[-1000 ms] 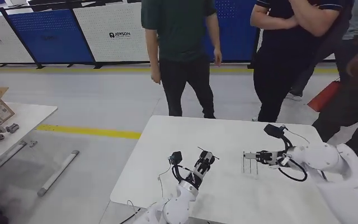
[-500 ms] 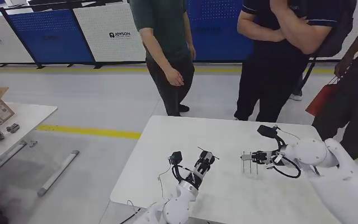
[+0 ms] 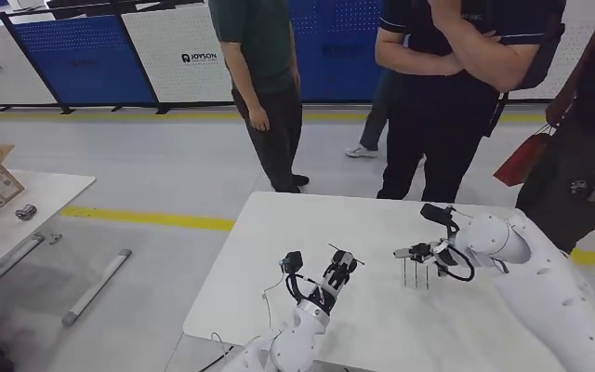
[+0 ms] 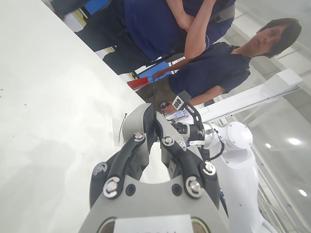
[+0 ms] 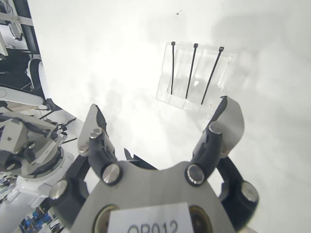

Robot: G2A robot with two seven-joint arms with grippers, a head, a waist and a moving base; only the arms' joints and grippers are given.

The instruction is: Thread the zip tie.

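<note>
left gripper is clenched on a black zip tie, lower end hidden in the grip. right gripper, its label cut off, hangs spread wide over a clear holder with three spare ties.

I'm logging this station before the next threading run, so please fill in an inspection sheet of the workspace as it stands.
Surface: white table, a few dark specks.
Job's things: three zip ties side by side in a clear holder; held zip tie in the left gripper.
Clutter: thin dark line on the table by that gripper; tie or shadow, cannot tell.
Grippers: left shut on the held zip tie; right gripper open, close by the holder.
Cables: black cable loops at both wrists.
Surroundings: blue and white panels, yellow floor line.
</note>
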